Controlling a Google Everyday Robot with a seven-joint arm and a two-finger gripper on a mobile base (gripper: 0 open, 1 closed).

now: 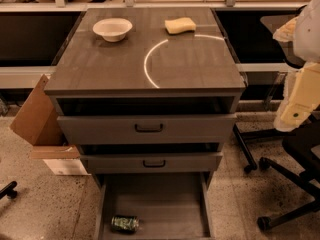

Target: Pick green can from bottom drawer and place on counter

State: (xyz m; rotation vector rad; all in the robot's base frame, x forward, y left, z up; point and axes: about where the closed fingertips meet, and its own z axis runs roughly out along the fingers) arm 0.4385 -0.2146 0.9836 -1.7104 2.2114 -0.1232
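Observation:
The green can (125, 223) lies on its side at the front left of the open bottom drawer (165, 199), a wide grey tray pulled out near the floor. The counter (195, 64) is the dark grey cabinet top with a thin white arc. My gripper (296, 106) hangs at the far right edge of the view on the cream-white arm. It is higher than the counter, well away from the can and to the right of the cabinet. It holds nothing that I can see.
A white bowl (112, 29) and a yellow sponge (180, 25) sit at the back of the counter. The two upper drawers (147, 129) with black handles stand slightly pulled out. A cardboard box (35, 114) leans at the left. A black office chair (295, 184) stands at the right.

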